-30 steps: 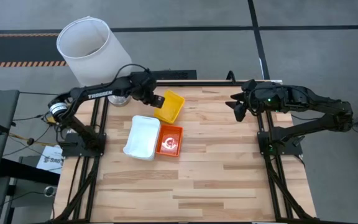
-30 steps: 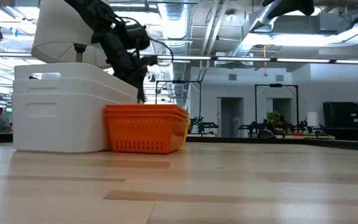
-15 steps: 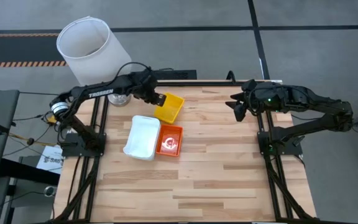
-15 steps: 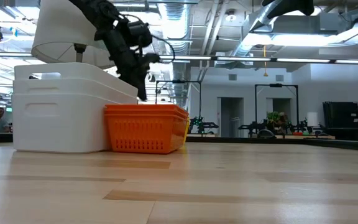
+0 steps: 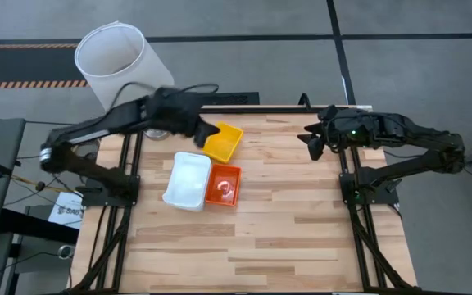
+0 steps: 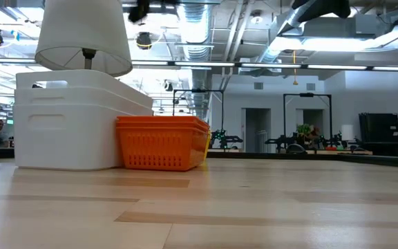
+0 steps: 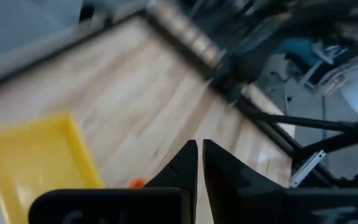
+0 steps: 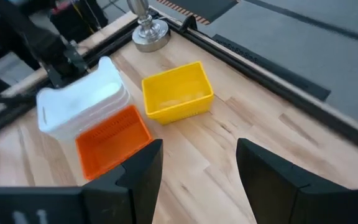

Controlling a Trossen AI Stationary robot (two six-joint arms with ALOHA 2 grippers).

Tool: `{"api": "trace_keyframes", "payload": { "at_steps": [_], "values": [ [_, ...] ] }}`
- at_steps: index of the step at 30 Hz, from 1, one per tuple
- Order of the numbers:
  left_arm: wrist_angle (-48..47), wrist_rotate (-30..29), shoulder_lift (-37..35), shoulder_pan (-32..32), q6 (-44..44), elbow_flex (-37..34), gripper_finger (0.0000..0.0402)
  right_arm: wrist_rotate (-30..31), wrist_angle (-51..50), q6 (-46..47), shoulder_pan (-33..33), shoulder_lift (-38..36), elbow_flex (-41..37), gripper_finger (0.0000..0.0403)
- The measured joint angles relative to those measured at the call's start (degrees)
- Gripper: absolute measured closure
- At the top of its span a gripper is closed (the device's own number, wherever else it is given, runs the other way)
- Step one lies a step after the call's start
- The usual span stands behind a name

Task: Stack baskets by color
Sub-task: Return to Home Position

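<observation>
All three colours look sorted to me, so what's left is parking the arms without wrecking anything. In the high view the yellow stack [image 5: 224,141] sits near the top edge of the tabletop [image 5: 285,238], left of centre. The white stack [image 5: 188,180] and the orange stack [image 5: 224,183] are side by side right below it, touching each other but apart from the yellow. The left arm [image 5: 113,123] reaches in from the left of the frame, with the left jaws already high above the baskets. The wrist view shows them pinched down to a sliver with nothing in them. My plan would be to stay this high while swinging back, because a low sideways pull could clip the yellow rim and shove the stack crooked. I'd also watch the elbow near the big lampshade [image 5: 113,57] in the upper left. The right arm [image 5: 400,135] is tucked at the upper right, right jaws spread wide and empty, well apart from the baskets, so I'd leave it alone.
</observation>
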Motion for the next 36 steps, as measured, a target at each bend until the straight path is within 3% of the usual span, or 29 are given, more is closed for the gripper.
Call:
{"api": "trace_keyframes", "payload": {
  "at_steps": [4,8,10,14,17,21,26,32,36],
  "values": [
    [0.6,-13.5,-7.1,-11.6,5.1,0.4,0.0390,-0.1,2.4,1.0,0.2,0.3,0.0,0.0178],
    [1.1,-18.4,-12.4,-19.7,3.0,0.3,0.0390,-1.6,10.2,-7.5,1.8,1.1,-0.1,0.0178],
    [1.3,-21.5,-14.3,-23.4,5.4,0.0,0.0390,-2.9,18.7,-11.6,2.1,0.8,-0.8,0.0178],
    [3.6,-26.7,-19.5,-29.5,13.4,-4.8,0.0390,-11.5,34.8,-18.8,0.0,-1.7,-4.6,0.0178],
    [11.0,-26.0,-27.4,-30.2,15.4,-14.1,0.0390,-16.1,39.4,-19.2,-3.1,-5.3,-8.5,0.0178],
    [23.3,-23.7,-40.3,-30.2,14.6,-32.0,0.0390,-18.0,42.5,-18.1,-6.2,-10.5,-15.4,0.0178],
    [30.9,-22.3,-57.7,-30.1,10.7,-49.7,0.0390,-19.4,45.5,-16.7,-7.9,-17.4,-24.0,0.0178],
    [30.5,-19.3,-74.6,-30.2,8.1,-61.2,0.0390,-19.4,48.8,-16.1,-9.1,-26.3,-33.8,0.0178],
    [28.5,-17.6,-74.8,-30.1,7.7,-65.2,0.0390,-19.5,52.0,-16.0,-8.0,-31.4,-41.7,0.0178]
  ]
}}
